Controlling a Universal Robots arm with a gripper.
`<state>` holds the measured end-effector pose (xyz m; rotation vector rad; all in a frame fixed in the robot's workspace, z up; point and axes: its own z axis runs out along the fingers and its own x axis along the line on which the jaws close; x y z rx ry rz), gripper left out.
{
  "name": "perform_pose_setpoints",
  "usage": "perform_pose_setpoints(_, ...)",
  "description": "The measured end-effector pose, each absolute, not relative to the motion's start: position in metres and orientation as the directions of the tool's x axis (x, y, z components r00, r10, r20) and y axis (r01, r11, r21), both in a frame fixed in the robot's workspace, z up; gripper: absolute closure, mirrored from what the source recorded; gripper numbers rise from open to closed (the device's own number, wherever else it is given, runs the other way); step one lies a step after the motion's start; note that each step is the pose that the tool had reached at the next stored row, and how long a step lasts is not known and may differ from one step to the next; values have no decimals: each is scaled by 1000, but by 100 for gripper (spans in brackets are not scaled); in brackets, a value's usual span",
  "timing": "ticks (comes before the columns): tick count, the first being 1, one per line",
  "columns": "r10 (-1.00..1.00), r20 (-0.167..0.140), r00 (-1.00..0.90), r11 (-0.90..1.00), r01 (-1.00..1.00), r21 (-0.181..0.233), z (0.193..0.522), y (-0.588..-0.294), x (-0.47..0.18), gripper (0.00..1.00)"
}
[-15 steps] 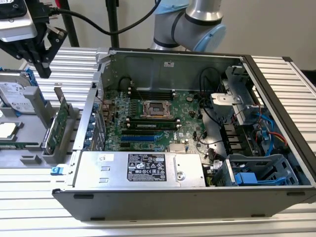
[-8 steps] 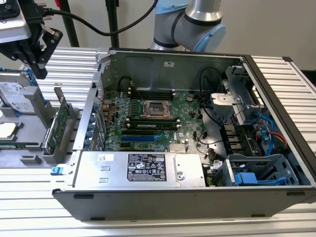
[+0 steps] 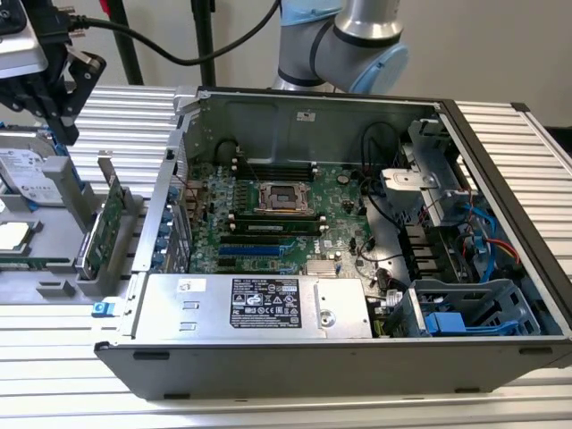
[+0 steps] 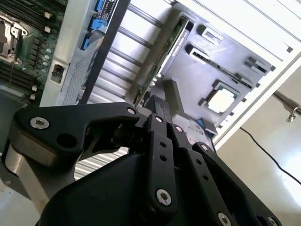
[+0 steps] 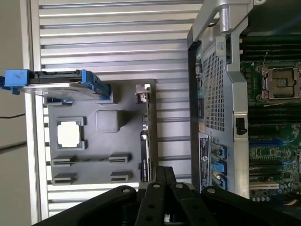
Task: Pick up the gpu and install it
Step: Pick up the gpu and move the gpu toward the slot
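Nothing is installed yet: the gpu (image 3: 105, 223) stands upright in the tray (image 3: 55, 288), left of the case (image 3: 357, 366). My gripper (image 3: 68, 130) hangs upper left, narrow, holding nothing.

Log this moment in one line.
hand: above grey plastic parts tray | thin green gpu card with silver bracket: upright in tray, not gripped | dark computer case: open

Slatted table (image 3: 116, 116): case (image 3: 268, 362), tray (image 3: 36, 273) (grey)

A robotics lab; robot arm (image 3: 349, 40), open computer case (image 3: 268, 362), slatted aluminium bench (image 3: 125, 116).
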<state>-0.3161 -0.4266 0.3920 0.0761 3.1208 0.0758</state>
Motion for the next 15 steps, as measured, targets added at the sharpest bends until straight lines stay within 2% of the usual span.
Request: perform_pose_setpoints(15, 28, -18, -999, 998, 27, 49, 392, -428, -331, 100)
